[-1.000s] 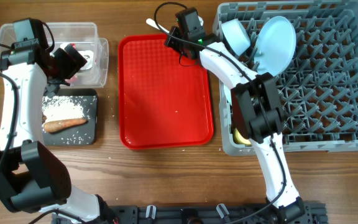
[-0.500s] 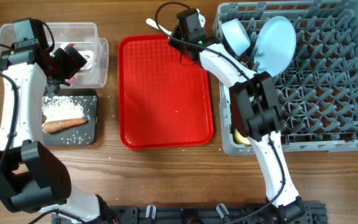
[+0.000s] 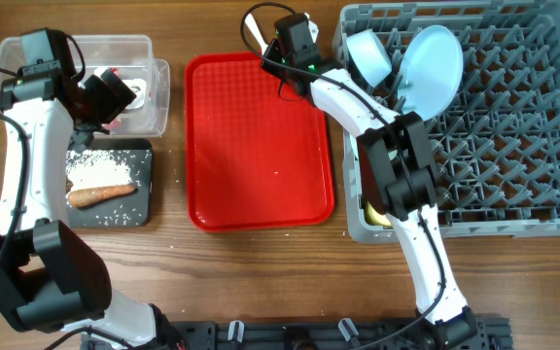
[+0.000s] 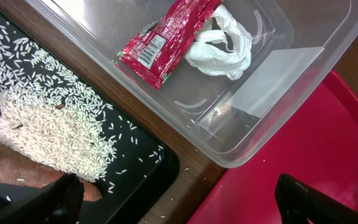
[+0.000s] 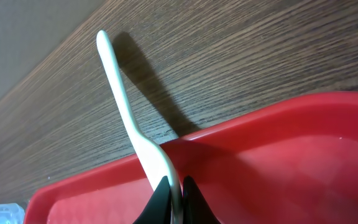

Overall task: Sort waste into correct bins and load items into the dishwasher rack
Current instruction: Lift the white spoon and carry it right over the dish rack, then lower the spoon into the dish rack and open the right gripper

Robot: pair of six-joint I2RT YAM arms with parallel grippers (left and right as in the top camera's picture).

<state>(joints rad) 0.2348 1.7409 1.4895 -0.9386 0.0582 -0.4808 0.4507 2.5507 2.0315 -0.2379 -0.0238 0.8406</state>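
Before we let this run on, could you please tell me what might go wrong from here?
1. The right claw pinches the white utensil at one end only, so the long free part could twist or slip out during the swing.
2. The utensil crosses the rim of the red tray; dragging rather than lifting could snag it.
3. The bowl and plate crowd the rack corner nearest the claw and might be knocked.

A brown wooden table [image 3: 261,282] with fine, dark grain fills the view — brightly, evenly lit, casting only soft shadows.
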